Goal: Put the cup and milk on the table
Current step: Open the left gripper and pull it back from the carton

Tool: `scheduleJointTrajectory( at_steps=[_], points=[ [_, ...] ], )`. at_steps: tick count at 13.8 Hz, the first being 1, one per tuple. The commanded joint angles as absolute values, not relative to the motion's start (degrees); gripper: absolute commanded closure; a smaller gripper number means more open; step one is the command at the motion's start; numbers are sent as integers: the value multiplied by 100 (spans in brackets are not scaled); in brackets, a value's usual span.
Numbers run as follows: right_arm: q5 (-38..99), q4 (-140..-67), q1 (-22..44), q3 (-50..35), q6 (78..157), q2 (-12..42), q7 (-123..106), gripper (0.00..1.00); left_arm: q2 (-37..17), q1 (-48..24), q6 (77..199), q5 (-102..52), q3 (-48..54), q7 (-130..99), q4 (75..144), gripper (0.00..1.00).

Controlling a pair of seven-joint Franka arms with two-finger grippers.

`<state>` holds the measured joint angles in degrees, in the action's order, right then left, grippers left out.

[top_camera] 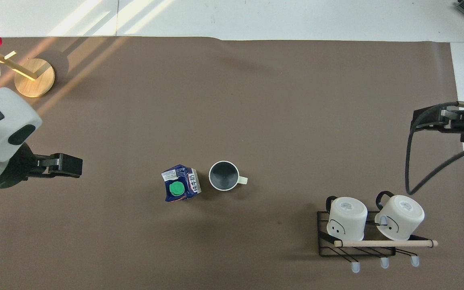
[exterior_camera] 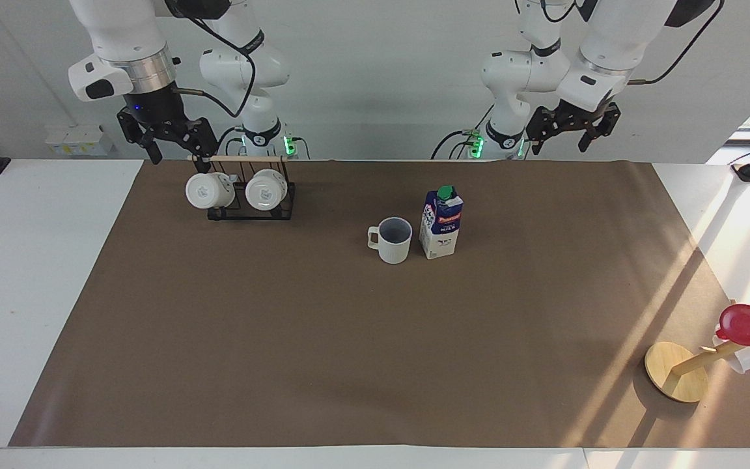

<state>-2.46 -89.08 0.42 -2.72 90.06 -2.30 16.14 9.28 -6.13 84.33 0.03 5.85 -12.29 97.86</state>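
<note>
Both our left gripper (exterior_camera: pixel 567 133) and right gripper (exterior_camera: pixel 168 138) hang open and empty, while the cup (exterior_camera: pixel 393 240) and milk (exterior_camera: pixel 441 223) stand side by side mid-table (exterior_camera: pixel 56 228), so we judge only parking remains.

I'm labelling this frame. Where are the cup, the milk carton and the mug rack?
cup (exterior_camera: pixel 394 242), facing view, on its outer wall.
milk carton (exterior_camera: pixel 441 236), facing view, on its front face.
mug rack (top_camera: pixel 385 243), overhead view, on its wooden bar.
</note>
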Motion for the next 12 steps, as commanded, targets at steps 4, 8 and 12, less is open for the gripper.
scheduleJointTrajectory(
  at_steps=[4,8,12],
  points=[
    [-114,-8886,-26,-290,8938,-237,1485,0,984,-123,8262,53,572,-776,9694,0],
    [-114,-8877,-26,-281,8938,-237,1485,0,984,-123,8271,53,536,-501,9703,0],
    [-114,-8886,-26,-281,8930,-237,1485,0,1019,17,8375,-413,457,-274,9703,0]
  ],
)
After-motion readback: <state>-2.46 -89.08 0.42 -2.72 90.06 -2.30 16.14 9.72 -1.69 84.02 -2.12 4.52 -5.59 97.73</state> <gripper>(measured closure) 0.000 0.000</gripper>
